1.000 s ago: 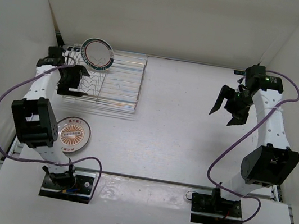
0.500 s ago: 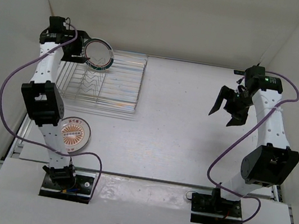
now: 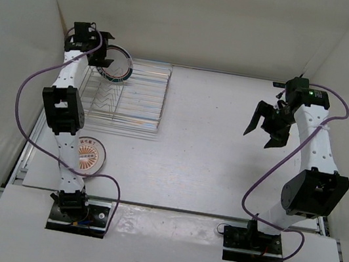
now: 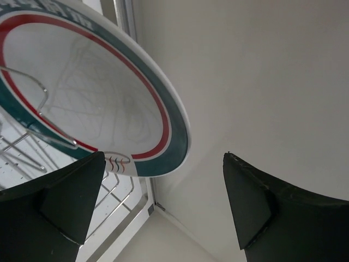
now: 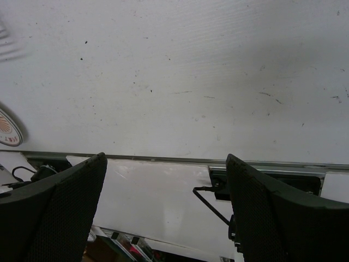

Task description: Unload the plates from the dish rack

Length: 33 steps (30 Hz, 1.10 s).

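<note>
A teal-and-red-rimmed plate (image 3: 121, 67) stands upright in the back left corner of the wire dish rack (image 3: 133, 98). My left gripper (image 3: 104, 60) is open right beside it. In the left wrist view the plate's (image 4: 98, 82) lower rim sits just above the gap of my left gripper (image 4: 163, 204), and neither finger touches it. One orange sunburst plate (image 3: 89, 156) lies flat on the table in front of the rack, partly behind the left arm; no other sunburst plate shows. My right gripper (image 3: 265, 127) is open and empty, high over the table's right side.
The white back wall and left wall stand close to the rack's corner. Rack wires (image 4: 32, 131) cross the plate's face. The right wrist view shows bare table, its front edge (image 5: 163, 158) and the sunburst plate (image 5: 7, 129) at the far left.
My left arm has swung from over the rack's left side to its back left corner, bringing its open gripper up to the teal-rimmed plate. The right arm has not moved.
</note>
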{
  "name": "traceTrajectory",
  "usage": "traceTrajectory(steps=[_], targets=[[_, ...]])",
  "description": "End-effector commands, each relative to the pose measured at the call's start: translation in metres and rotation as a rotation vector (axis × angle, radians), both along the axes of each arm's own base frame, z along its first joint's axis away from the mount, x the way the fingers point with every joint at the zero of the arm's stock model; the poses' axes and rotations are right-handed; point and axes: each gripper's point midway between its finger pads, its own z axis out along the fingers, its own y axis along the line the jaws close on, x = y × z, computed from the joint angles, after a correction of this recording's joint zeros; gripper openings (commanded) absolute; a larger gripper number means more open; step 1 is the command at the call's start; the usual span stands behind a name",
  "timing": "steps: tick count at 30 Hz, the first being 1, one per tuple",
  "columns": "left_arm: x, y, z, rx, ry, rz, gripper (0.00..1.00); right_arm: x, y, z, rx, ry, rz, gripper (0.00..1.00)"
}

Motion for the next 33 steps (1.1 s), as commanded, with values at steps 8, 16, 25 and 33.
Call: traceTrajectory(steps=[8, 16, 25, 33], targets=[[0.022, 0.004, 0.017, 0.037, -0.095, 0.028, 1.0, -0.054, -0.009, 0.004, 0.007, 0.238, -0.032, 0.91], [0.022, 0.0, 0.004, 0.026, -0.075, 0.015, 0.94, -0.052, -0.01, 0.002, 0.018, 0.241, -0.041, 0.91], [0.014, -0.002, -0.006, 0.035, -0.054, -0.014, 0.81, -0.052, -0.01, 0.0, 0.028, 0.257, -0.05, 0.91], [0.008, -0.003, -0.014, 0.026, -0.043, -0.04, 0.67, -0.051, -0.011, 0.001, 0.032, 0.252, -0.053, 0.91]])
